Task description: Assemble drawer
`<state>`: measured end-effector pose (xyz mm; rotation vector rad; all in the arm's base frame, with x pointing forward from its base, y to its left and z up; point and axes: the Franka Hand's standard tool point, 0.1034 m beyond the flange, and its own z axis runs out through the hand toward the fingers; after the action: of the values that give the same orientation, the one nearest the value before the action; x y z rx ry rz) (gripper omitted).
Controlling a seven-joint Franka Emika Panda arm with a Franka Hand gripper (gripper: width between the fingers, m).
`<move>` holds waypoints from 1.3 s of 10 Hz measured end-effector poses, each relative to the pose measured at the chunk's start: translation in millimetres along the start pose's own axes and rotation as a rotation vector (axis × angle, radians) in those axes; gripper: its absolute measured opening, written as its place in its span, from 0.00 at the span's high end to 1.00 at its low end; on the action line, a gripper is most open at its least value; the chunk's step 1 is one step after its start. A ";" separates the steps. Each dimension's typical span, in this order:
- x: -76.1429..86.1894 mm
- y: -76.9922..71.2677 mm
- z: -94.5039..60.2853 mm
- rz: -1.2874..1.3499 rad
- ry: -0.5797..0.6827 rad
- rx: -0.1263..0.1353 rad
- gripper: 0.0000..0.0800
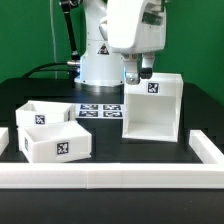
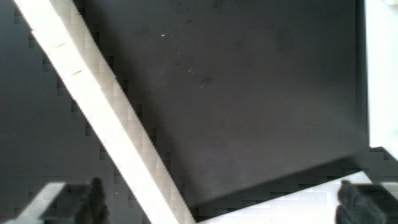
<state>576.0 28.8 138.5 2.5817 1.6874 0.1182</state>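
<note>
The drawer's tall hollow box shell (image 1: 152, 108) stands on the exterior view's right, open side to the front, with a tag on its rim. Two small open-top trays sit on the exterior view's left, one in front (image 1: 56, 140) and one behind it (image 1: 40, 113). My gripper (image 1: 137, 72) hangs over the shell's back left top edge. In the wrist view my gripper (image 2: 221, 205) is open, with dark fingertips (image 2: 71, 205) far apart. The long white rail runs between them, touching neither. The dark area beside it is the black table top.
The marker board (image 1: 100, 108) lies flat between the trays and the shell, in front of the robot base. A long low white rail (image 1: 110, 178) runs along the front and turns back at the exterior view's right (image 1: 205, 148). The table is black.
</note>
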 end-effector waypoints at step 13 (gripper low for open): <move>12.3 -47.2 -14.6 0.539 0.001 -0.006 0.19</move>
<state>536.5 59.1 149.2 2.9545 0.9439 0.1441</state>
